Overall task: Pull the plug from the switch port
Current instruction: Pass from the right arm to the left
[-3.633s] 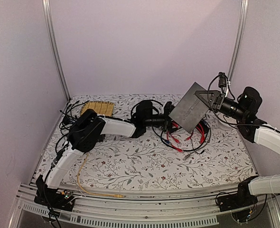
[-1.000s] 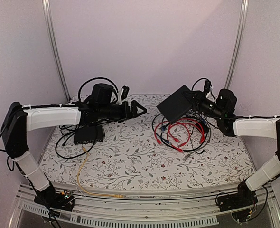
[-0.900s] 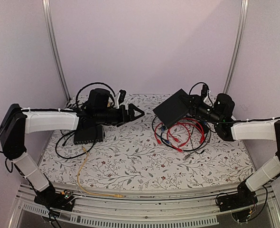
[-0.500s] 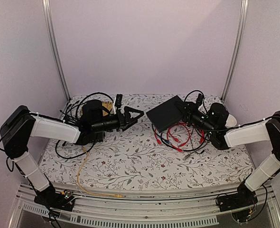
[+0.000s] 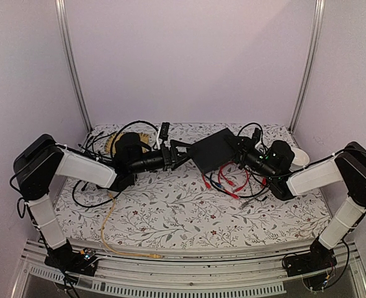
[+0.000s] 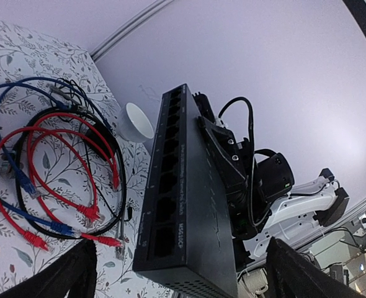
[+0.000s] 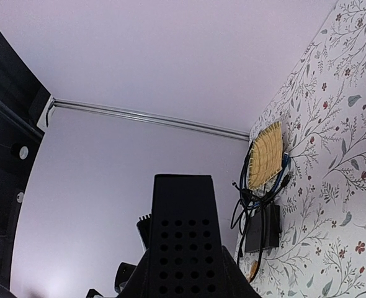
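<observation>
The flat matte-black switch (image 5: 213,151) is held tilted above the table's back middle by my right gripper (image 5: 237,149), which is shut on its right end. The right wrist view shows its vented end (image 7: 184,248) clamped between my fingers. My left gripper (image 5: 182,149) is open, just left of the switch. In the left wrist view the row of ports (image 6: 164,186) on the switch's thin edge faces me, between my spread fingers (image 6: 71,273). Every port I see there looks empty, and no plug shows in them.
Loose red and blue patch cables (image 5: 232,180) lie tangled under the switch, and show in the left wrist view (image 6: 46,167). A dark grey box (image 7: 263,226), a woven mat (image 7: 267,155) and black cables are at the back left. A yellow cable (image 5: 108,230) runs to the front.
My right gripper has lowered the switch and carried it left toward the middle. My left gripper has risen and moved left, up to the switch's port edge.
</observation>
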Controlling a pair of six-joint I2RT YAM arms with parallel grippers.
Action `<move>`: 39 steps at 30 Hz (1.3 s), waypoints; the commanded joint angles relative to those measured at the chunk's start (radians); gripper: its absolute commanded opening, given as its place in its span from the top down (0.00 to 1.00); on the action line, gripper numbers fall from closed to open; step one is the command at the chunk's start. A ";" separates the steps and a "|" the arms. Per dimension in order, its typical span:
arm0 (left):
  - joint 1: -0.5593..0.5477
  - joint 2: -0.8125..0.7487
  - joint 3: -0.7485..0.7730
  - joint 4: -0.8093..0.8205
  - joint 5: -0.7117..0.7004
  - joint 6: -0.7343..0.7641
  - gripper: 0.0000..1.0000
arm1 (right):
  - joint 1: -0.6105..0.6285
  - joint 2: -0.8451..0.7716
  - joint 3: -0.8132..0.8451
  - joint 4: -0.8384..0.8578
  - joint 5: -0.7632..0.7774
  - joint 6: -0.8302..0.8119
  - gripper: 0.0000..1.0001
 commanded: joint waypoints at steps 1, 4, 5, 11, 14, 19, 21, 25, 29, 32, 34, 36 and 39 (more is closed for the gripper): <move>-0.009 0.025 0.037 0.049 0.028 0.017 0.07 | 0.009 -0.009 0.000 0.146 0.007 0.038 0.99; -0.004 0.036 0.051 0.047 0.050 0.019 0.14 | 0.009 -0.004 0.000 0.145 -0.005 0.037 0.98; -0.002 0.041 0.056 0.047 0.060 0.018 0.19 | 0.008 -0.001 0.003 0.145 -0.011 0.038 0.98; 0.005 0.064 0.083 0.048 0.105 0.006 0.30 | 0.008 0.015 0.007 0.155 -0.031 0.040 0.98; 0.006 0.068 0.086 0.059 0.113 0.004 0.38 | 0.008 0.024 0.012 0.156 -0.040 0.035 0.99; 0.013 0.086 0.082 0.105 0.148 -0.015 0.51 | 0.008 0.040 0.028 0.154 -0.060 0.019 0.99; 0.016 0.102 0.085 0.152 0.172 -0.043 0.58 | 0.008 0.047 0.032 0.153 -0.066 0.011 0.99; 0.021 0.132 0.092 0.207 0.208 -0.067 0.71 | 0.008 0.056 0.031 0.158 -0.075 0.005 0.99; 0.024 0.163 0.103 0.296 0.247 -0.109 0.82 | 0.009 0.061 0.030 0.157 -0.084 -0.013 0.98; 0.029 0.206 0.108 0.345 0.269 -0.135 0.90 | 0.008 0.067 0.026 0.160 -0.092 -0.026 0.98; 0.036 0.206 0.104 0.359 0.276 -0.140 0.92 | 0.007 0.071 0.024 0.160 -0.104 -0.037 0.97; 0.048 0.201 0.092 0.376 0.279 -0.149 0.93 | 0.003 0.078 0.022 0.160 -0.119 -0.045 0.94; 0.072 0.197 0.070 0.430 0.285 -0.178 0.95 | -0.007 0.091 0.007 0.166 -0.142 -0.048 0.86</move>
